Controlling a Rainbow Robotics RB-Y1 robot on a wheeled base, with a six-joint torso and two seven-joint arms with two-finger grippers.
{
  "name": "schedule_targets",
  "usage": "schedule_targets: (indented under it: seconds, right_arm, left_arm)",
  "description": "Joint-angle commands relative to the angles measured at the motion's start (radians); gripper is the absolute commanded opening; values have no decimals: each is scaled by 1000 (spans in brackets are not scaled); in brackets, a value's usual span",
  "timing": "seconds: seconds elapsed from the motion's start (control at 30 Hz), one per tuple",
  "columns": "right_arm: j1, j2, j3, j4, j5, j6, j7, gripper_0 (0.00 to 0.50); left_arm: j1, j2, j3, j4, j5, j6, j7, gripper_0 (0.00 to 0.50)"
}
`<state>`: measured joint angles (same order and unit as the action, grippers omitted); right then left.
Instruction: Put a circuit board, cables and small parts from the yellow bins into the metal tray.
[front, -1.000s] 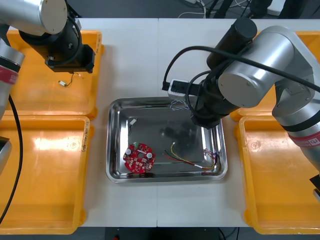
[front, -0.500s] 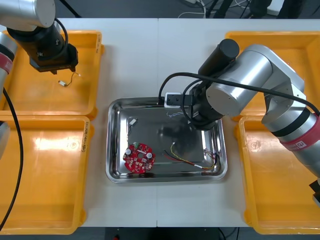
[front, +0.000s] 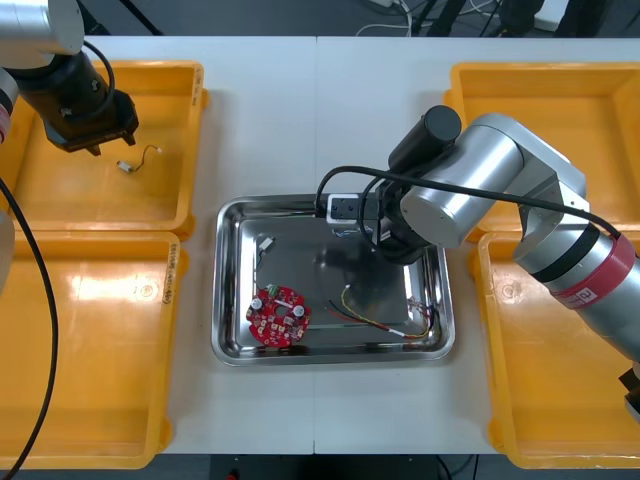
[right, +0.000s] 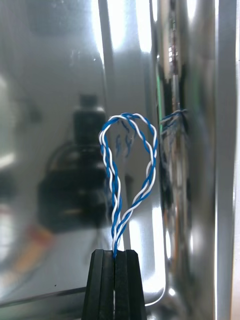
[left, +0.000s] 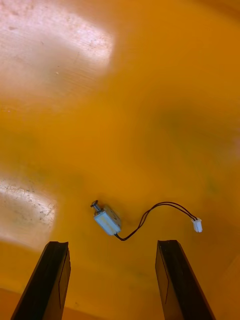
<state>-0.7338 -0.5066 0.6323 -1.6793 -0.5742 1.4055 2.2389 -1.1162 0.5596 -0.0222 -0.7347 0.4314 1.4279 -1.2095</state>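
My right gripper (right: 115, 256) pinches the cable (right: 129, 165) low over the tray (right: 50, 100), ready to drop it; left gripper (left: 111, 245) spread above a small part (left: 107, 220), lined up for grabbing

Metal tray (front: 222, 300) corner beneath right arm (front: 480, 185)

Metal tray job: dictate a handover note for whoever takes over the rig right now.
Right gripper: shut on the twisted blue and white cable, over the far end of the metal tray; cable not yet released.
Left gripper: open, above a small metal part lying in the far left yellow bin.
Done: red circuit board and red and yellow cable lie in the tray.
Left: release the blue and white cable, then probably pick the small metal part and bring it over.
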Motion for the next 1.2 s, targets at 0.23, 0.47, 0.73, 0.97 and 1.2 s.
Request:
schedule_targets:
  seconds: [0.23, 0.47, 0.73, 0.97, 1.2]
  right_arm:
    - [16, 14, 33, -8, 28, -42, 30, 203]
    - [20, 14, 35, -8, 37, -42, 27, 486]
    - [20, 13, 32, -8, 43, -40, 22, 500]
    - [17, 13, -8, -45, 47, 32, 19, 500]
    - [2, 26, -75, -119, 30, 211, 10, 500]
  left_arm:
    - [-63, 10, 54, 52, -26, -46, 107, 500]
    - [-63, -9, 56, 72, -48, -58, 212, 500]
    - [-63, -33, 90, 93, -59, -99, 266, 500]
    - [-63, -52, 110, 132, -60, -159, 314, 500]
    - [-60, -66, 91, 189, -60, -210, 317, 500]
